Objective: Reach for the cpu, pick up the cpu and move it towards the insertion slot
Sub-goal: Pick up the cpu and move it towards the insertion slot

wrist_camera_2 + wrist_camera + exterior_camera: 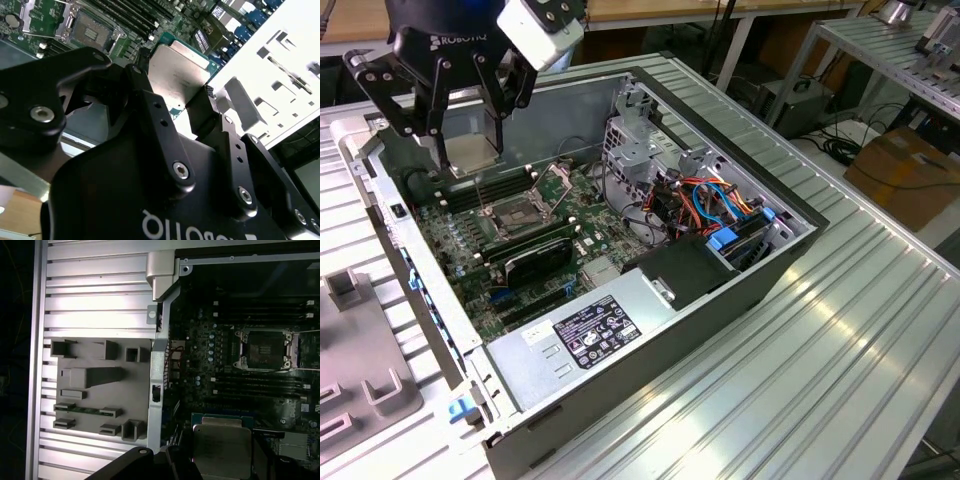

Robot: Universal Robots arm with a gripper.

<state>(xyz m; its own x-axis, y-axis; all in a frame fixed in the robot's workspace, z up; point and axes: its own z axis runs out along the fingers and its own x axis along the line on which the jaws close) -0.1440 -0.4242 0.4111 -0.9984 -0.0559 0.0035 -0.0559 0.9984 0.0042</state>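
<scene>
My gripper (182, 102): clamped on the cpu (177, 75).
Slot bearing: insertion slot (523, 212) lies below, toward the exterior view's right.

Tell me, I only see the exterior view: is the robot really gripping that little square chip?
Observer: Yes. In the second wrist view the cpu is pinched by two opposite edges in the gripper, jaws shut on it.
Operator: Is it over its hole?
Observer: Not yet. In the first wrist view the insertion slot lies apart from the cpu, with the memory slots between them.
</scene>
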